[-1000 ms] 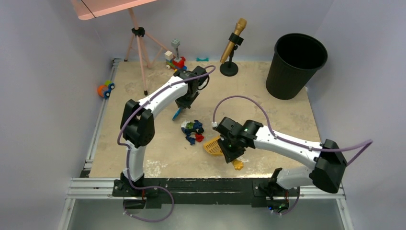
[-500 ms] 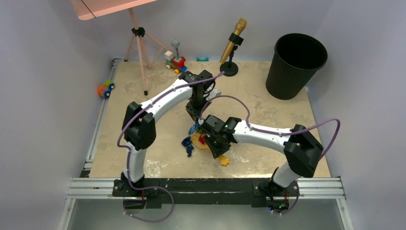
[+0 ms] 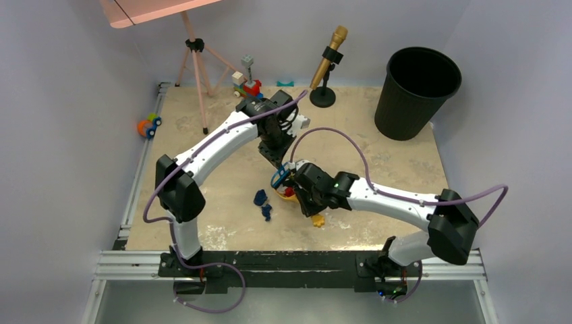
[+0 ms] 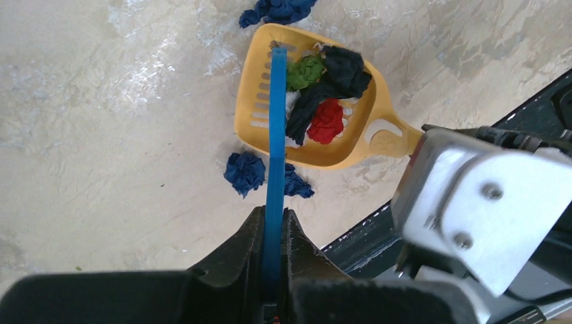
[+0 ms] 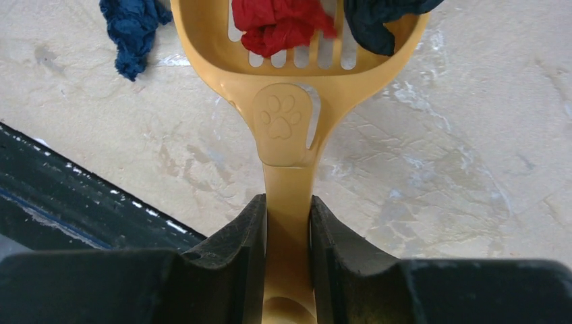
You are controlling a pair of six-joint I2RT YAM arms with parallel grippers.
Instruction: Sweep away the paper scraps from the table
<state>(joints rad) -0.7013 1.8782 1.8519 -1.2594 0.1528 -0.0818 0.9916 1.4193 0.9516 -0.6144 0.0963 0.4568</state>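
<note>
My right gripper (image 5: 288, 202) is shut on the handle of a yellow slotted scoop (image 5: 287, 128), which lies on the beige table (image 3: 391, 162) at its middle (image 3: 290, 196). My left gripper (image 4: 273, 214) is shut on a flat blue scraper (image 4: 276, 135), whose tip reaches over the scoop's mouth. In the scoop (image 4: 253, 101) lie green (image 4: 305, 71), navy (image 4: 340, 71), red (image 4: 326, 120) and white paper scraps. Loose navy scraps lie on the table beside the scoop (image 4: 245, 171), (image 4: 294, 185) and beyond its far rim (image 4: 278, 10). In the top view two of them show left of the scoop (image 3: 260, 198).
A black bin (image 3: 418, 91) stands at the back right. A gold microphone on a stand (image 3: 327, 61), a pink tripod (image 3: 195, 67) and a toy block train (image 3: 247, 84) are along the back. A toy car (image 3: 149, 125) sits off the left edge. A black rail (image 3: 283, 260) runs along the front.
My right arm slid the scoop left under the scrap pile. My left arm swept the scraper toward it. Most scraps now lie in the scoop; navy ones stayed on the table.
</note>
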